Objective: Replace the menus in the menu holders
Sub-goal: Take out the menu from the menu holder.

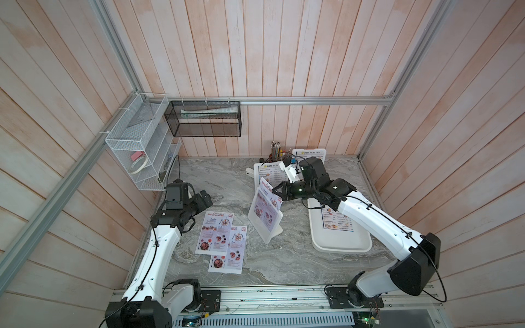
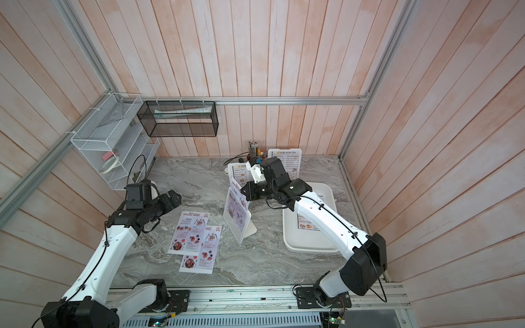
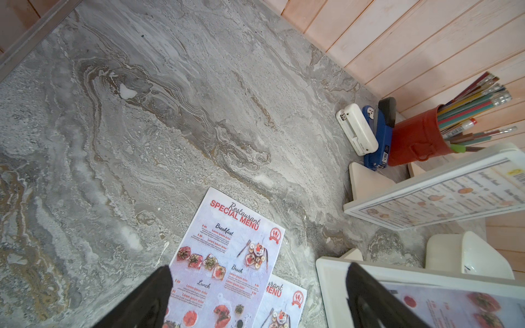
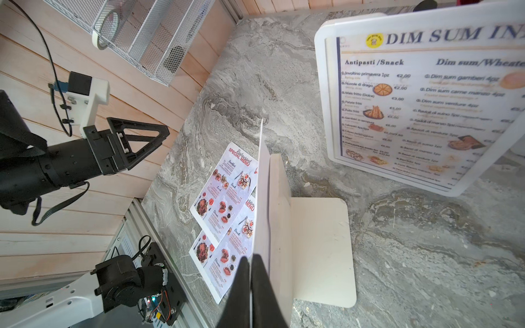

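Over the middle of the bench (image 1: 284,261), the right tool (image 1: 276,190) is pinched shut on a Special Menu sheet (image 1: 266,183) standing partly out of the top of the nearest menu holder (image 1: 264,223). The left tool (image 1: 206,198) hangs wide open near two loose Special Menu sheets (image 1: 216,235) lying flat, overlapping.

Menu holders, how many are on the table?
3: the nearest holder, with a Special Menu sheet; the middle holder, showing Dim Sum Inn; the back holder, beside the pencil cup. None seems hidden.
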`<state>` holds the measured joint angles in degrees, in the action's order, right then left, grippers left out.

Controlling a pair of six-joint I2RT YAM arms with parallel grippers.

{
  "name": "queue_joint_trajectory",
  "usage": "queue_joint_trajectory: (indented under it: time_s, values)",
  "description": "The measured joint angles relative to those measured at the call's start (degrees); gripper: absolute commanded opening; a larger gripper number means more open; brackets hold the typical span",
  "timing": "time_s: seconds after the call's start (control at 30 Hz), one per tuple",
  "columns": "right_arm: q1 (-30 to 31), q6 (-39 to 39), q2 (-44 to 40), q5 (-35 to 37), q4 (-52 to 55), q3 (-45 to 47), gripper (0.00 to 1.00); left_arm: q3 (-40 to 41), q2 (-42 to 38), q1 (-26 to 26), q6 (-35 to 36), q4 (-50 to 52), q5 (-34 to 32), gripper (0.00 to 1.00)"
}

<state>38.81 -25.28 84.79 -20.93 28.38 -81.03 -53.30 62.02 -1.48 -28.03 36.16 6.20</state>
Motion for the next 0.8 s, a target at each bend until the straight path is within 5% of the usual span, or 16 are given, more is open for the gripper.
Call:
queue_joint_trajectory:
  time_s: [0.37,0.8]
  values:
    - [0.0,0.2,0.0,0.2,1.6,-3.6,0.0,0.0,0.0,0.6,0.0,-0.1,0.7,0.97]
    - [1.6,4.1,1.6,0.0,4.1,-27.3,0.0,-0.1,0.0,1.8,0.0,-0.1,0.2,0.98]
